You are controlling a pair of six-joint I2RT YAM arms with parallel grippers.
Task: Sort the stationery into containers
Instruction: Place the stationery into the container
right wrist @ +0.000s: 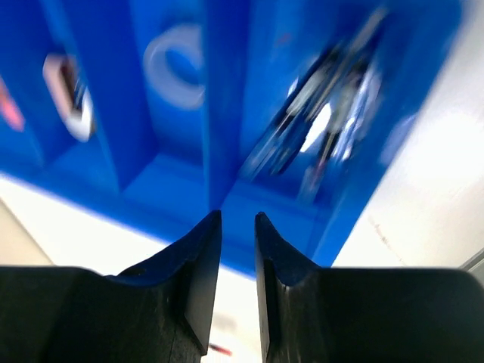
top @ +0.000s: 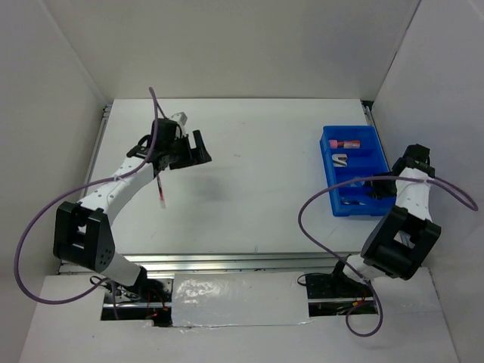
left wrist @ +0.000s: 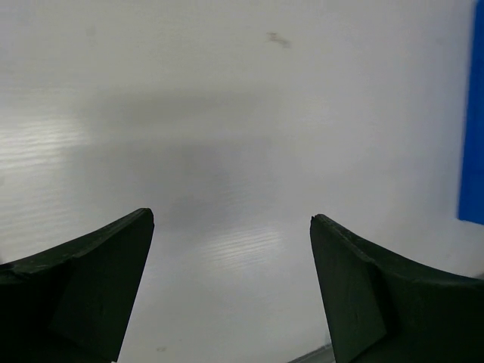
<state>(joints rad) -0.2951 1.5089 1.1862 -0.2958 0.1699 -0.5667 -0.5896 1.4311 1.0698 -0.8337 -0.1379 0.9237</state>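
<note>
Most of the sorting looks done. The blue bin [top: 361, 212] at the right side of the counter [top: 265, 197] already holds a pink marker [top: 350, 143] in its far compartment; a clear tape ring [right wrist: 178, 64] sits in a middle one, with a small pale piece [right wrist: 68, 94] in the compartment beside it (too blurred to name); a bundle of dark pens [right wrist: 325, 125] lies in the near compartment.

What appears to be left is the red pen [top: 161, 189]; it lies loose on the counter, well apart from the bin, on the left side.

The left hand [left wrist: 231, 219] is spread wide and empty, with bare counter between its fingers. Seen from above, the red pen lies just beside it on the near side, partly under that arm's wrist; it is not between the fingers and not touching them, and the wrist camera does not show it at all. I judge this hand the better placed to fetch it.

The right hand [right wrist: 238, 219] hovers over the near end of the bin, beside the pens' compartment; its fingers stand a narrow gap apart, released, with nothing between them.
</note>
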